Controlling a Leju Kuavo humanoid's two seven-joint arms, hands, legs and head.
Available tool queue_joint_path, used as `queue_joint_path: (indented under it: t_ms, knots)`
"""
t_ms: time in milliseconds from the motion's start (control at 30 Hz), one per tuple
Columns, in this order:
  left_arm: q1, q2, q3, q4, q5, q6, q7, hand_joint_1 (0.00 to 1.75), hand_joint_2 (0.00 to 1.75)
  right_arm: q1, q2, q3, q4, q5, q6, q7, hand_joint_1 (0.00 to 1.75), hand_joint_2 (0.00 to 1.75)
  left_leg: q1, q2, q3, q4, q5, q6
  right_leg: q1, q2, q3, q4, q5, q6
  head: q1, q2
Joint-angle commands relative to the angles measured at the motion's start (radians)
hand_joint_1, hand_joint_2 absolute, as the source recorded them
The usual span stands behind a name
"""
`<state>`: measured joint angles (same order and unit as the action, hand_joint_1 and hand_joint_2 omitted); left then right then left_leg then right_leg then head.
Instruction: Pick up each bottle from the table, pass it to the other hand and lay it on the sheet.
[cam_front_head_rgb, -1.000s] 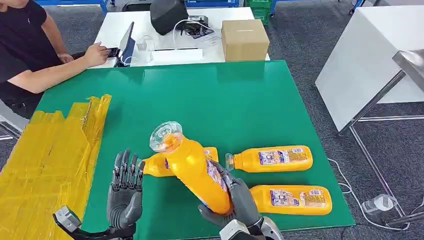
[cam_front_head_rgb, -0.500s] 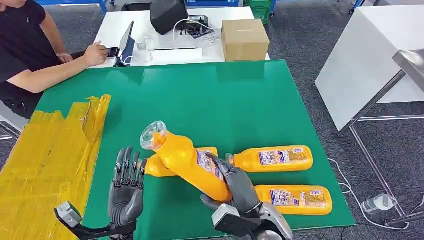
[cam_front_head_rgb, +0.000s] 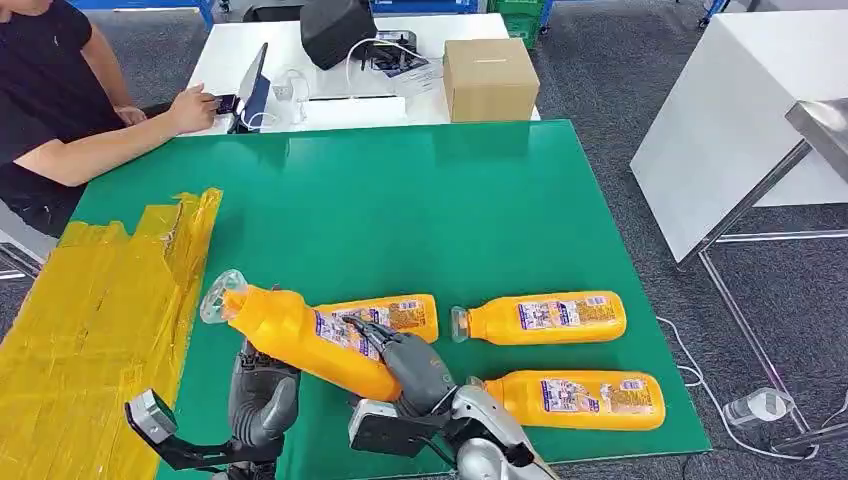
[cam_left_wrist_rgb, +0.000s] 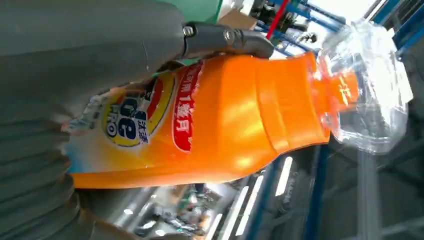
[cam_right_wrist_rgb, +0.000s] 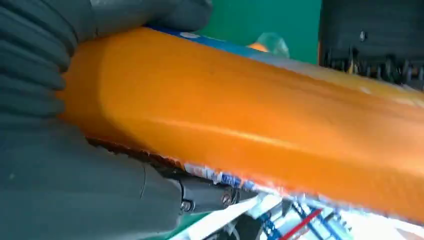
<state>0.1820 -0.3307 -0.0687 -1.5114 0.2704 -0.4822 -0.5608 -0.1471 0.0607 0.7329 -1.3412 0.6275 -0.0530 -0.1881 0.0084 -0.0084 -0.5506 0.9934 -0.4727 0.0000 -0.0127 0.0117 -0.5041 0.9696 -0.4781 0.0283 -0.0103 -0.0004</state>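
My right hand (cam_front_head_rgb: 410, 365) grips an orange bottle (cam_front_head_rgb: 300, 335) by its base and holds it tilted low over the green table (cam_front_head_rgb: 420, 200), its clear cap (cam_front_head_rgb: 222, 295) pointing toward the yellow sheet (cam_front_head_rgb: 90, 320). My left hand (cam_front_head_rgb: 262, 400) is under the bottle's middle. In the left wrist view the bottle (cam_left_wrist_rgb: 225, 120) lies beyond the palm with the thumb (cam_left_wrist_rgb: 225, 37) along one side. In the right wrist view the right hand's dark fingers (cam_right_wrist_rgb: 370, 40) lie along the bottle (cam_right_wrist_rgb: 260, 115). Three more orange bottles (cam_front_head_rgb: 395, 313) (cam_front_head_rgb: 545, 317) (cam_front_head_rgb: 585, 398) lie on the table.
A person (cam_front_head_rgb: 60, 100) sits at the far left corner with a hand on a white desk (cam_front_head_rgb: 330, 85) holding a laptop, cables and a cardboard box (cam_front_head_rgb: 489, 78). A white table (cam_front_head_rgb: 740, 110) stands to the right. A cable lies on the floor by the table's right edge.
My right hand has swung the bottle down and leftward, from nearly upright to almost lying, its cap now near the sheet. The bottle has come over my left hand's fingers.
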Motion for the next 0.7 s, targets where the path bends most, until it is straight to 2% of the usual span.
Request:
queue_joint_path:
  t_ms: [33,133,333,600,633,667,700]
  knots:
    - [-0.042,0.075,-0.057,0.105,-0.050,0.012,-0.009,0.00,1.75,-0.121,0.033,0.141,0.152,-0.003,0.013,0.010,1.75,1.75,0.000,0.002,0.002,-0.001,0.000,0.000,0.000,0.001,0.001,-0.001,0.001,-0.001,0.000,0.000]
    - [-0.042,0.078,-0.059,0.106,-0.058,0.013,-0.013,0.00,1.75,-0.124,0.026,0.154,0.146,-0.003,0.015,0.010,1.75,1.75,0.000,0.003,0.003,-0.002,0.000,0.000,0.000,0.001,0.002,-0.001,0.001,-0.001,0.000,0.000]
    - [-0.062,0.099,-0.077,0.153,-0.174,0.081,-0.033,0.00,1.75,-0.168,0.030,0.265,0.138,-0.001,0.033,0.007,1.75,1.75,0.000,0.002,0.003,-0.002,0.000,0.000,0.000,0.001,0.002,-0.001,0.000,-0.001,0.000,0.000]
    - [-0.069,0.094,-0.075,0.154,-0.184,0.100,-0.034,0.00,1.75,-0.185,0.033,0.275,0.163,-0.006,0.046,-0.001,1.75,1.75,0.000,0.001,0.002,-0.001,0.000,0.000,0.001,-0.001,0.002,-0.002,0.001,-0.001,0.000,0.000]
    - [-0.070,0.092,-0.072,0.153,-0.189,0.111,-0.032,0.16,1.75,-0.185,0.035,0.278,0.167,-0.007,0.047,-0.001,1.75,1.75,0.001,0.001,0.001,-0.001,0.000,0.000,0.001,-0.001,0.001,-0.001,0.000,-0.001,0.000,0.000]
    - [-0.070,0.087,-0.066,0.151,-0.188,0.121,-0.029,1.48,1.75,-0.184,0.037,0.281,0.174,-0.003,0.047,0.000,1.75,1.75,0.001,0.001,0.002,-0.001,0.000,0.000,0.001,-0.001,0.002,-0.002,0.001,-0.001,0.000,0.000]
    - [-0.070,0.086,-0.064,0.149,-0.187,0.120,-0.029,1.75,1.75,-0.184,0.037,0.284,0.179,-0.002,0.046,0.000,1.75,1.75,0.000,0.000,0.002,-0.001,0.000,0.000,0.000,-0.001,0.002,-0.001,0.000,-0.001,0.000,0.000]
